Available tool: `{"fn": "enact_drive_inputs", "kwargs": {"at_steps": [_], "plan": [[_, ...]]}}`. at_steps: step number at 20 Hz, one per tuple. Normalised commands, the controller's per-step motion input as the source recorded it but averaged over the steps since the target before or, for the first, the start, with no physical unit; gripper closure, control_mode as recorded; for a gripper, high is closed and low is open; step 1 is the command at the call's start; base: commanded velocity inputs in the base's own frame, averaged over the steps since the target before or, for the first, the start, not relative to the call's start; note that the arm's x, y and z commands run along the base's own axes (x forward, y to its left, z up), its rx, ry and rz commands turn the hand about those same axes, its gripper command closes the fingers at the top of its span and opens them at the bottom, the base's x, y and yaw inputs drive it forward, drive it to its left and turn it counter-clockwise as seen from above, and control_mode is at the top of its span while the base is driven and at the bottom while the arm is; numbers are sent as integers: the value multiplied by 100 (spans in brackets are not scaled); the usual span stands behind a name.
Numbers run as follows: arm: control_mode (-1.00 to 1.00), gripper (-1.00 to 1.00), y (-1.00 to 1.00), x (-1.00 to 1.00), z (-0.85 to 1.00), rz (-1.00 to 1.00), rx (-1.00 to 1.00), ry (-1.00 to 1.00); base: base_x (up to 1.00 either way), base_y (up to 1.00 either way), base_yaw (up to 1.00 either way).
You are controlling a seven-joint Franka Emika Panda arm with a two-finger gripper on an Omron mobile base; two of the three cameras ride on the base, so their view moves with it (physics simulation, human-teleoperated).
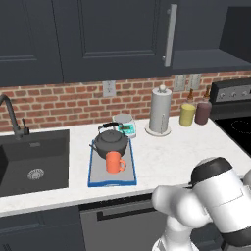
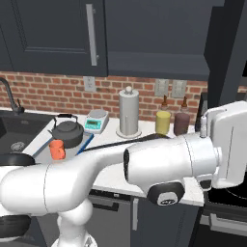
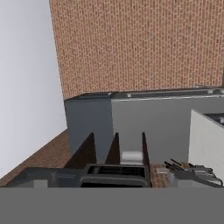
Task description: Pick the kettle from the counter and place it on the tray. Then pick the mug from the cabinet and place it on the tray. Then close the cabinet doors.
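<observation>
Left base view: kettle [image 1: 112, 141] and mug [image 1: 114, 162] on tray [image 1: 97, 180], tabletop [image 1: 186, 147]
Mug just before kettle; cabinet door [image 1: 112, 37] open; claw fingers apart, holding nothing

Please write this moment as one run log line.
squat dark kettle on blue-rimmed grey tray | small orange mug on tray | gripper open

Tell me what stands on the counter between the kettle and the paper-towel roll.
A small digital scale stands between the kettle and the paper-towel roll, close behind the tray's far end; the left base view shows it best.
</observation>
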Motion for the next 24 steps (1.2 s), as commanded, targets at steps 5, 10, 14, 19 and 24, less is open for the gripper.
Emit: {"fn": "enact_drive_inputs", "kwargs": {"at_steps": [5,10,14,19,24], "plan": [[-100,-100,-3,17,-2,13,-4,4,0,0,0],[-100,-100,0,5,2,23,0,0,0,0,0],[-100,-100,0,-2,4,25,0,0,0,0,0],[-100,-100,1,-10,0,26,-2,0,0,0,0],[-100,-100,0,5,4,24,-3,0,0,0,0]]}}
